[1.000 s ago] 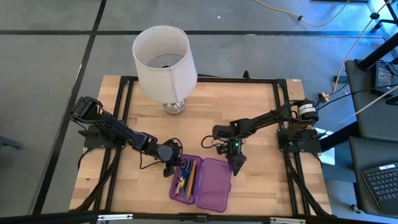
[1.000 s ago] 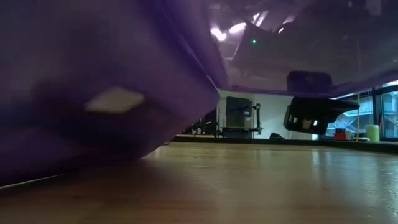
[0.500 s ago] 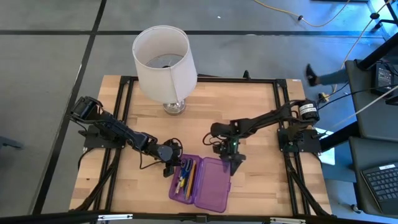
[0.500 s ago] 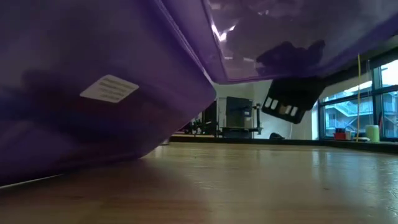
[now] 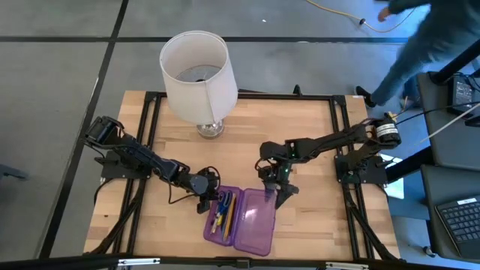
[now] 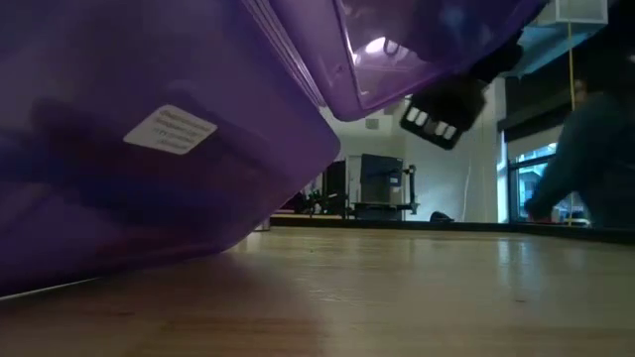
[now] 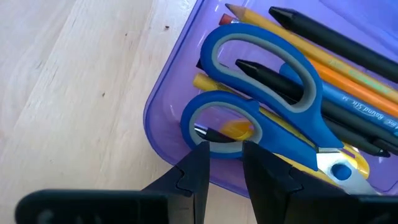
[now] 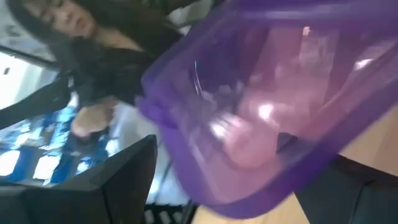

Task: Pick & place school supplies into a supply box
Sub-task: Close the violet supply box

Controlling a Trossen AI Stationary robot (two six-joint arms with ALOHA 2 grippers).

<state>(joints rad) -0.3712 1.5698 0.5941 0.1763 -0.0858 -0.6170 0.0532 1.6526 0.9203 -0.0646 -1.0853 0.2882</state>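
The supply box (image 5: 238,220), a translucent purple case, lies near the table's front edge. Its left half (image 7: 168,118) rests flat and holds blue-handled scissors (image 7: 267,112), yellow and orange pencils (image 7: 348,68) and dark pens (image 7: 329,37). Its right half, the lid (image 5: 259,221), is tilted up off the table on its hinge. My left gripper (image 5: 204,196) sits at the far end of the filled half, its fingers close together. My right gripper (image 5: 279,193) stands open at the lid's far right corner. My left gripper has its fingertips (image 7: 202,155) on the rounded far end wall (image 7: 217,171) of the filled half, beside the scissors' handles, slanting down from the table's left. Whether the wall is pinched between them, I cannot tell. That half lies flat on the table. My right gripper bears the lid's free long edge (image 6: 397,94) with a finger (image 6: 442,109) under it, coming from the table's right. The lid (image 8: 267,112) spans the open fingers and stands tilted, its hinge side low, its free side clear of the table.
A white-shaded lamp (image 5: 195,71) stands at the table's far side, left of middle. A person (image 5: 420,37) moves beyond the table's far right corner. Bare wood (image 5: 315,135) lies between lamp and right arm.
My right gripper has risen and rolled. The lid has swung further up about its hinge, while the filled half has stayed where it was. A person has come into view past the far right corner.
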